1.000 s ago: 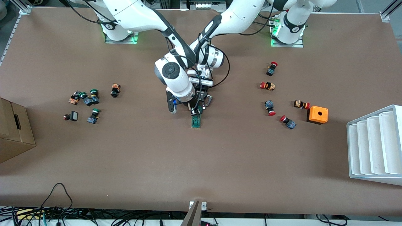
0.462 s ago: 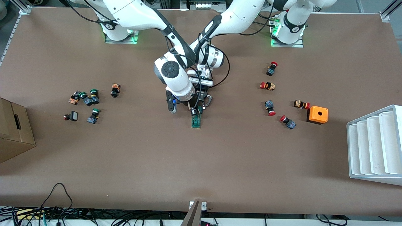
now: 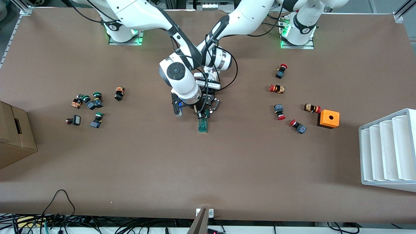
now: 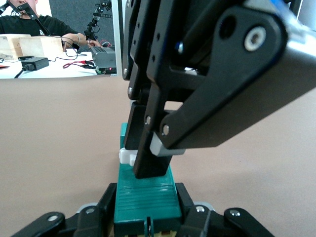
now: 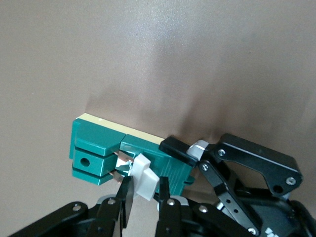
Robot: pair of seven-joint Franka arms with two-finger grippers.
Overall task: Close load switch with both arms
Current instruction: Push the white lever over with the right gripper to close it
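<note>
The load switch [image 3: 203, 126], a narrow dark-green block, lies flat at the middle of the table. Both grippers meet over its end farther from the front camera. My left gripper [image 4: 145, 210] is shut on the ribbed end of the load switch [image 4: 145, 195], one finger on each side wall. My right gripper [image 5: 145, 195] comes down from above and is closing on the white lever [image 5: 143, 178] that sticks up from the green body [image 5: 96, 148]. In the front view the left gripper [image 3: 208, 110] and the right gripper [image 3: 199, 114] sit side by side, and the arms' wrists hide the switch's farther end.
Several red-capped push buttons [image 3: 281, 71] and an orange box [image 3: 328, 118] lie toward the left arm's end, beside a white ribbed rack [image 3: 388, 151]. Several green-capped buttons [image 3: 94, 100] and a cardboard box [image 3: 14, 136] are toward the right arm's end.
My right gripper's fingers have closed in towards the white lever, and its wrist has shifted slightly. The left gripper and the switch have stayed put.
</note>
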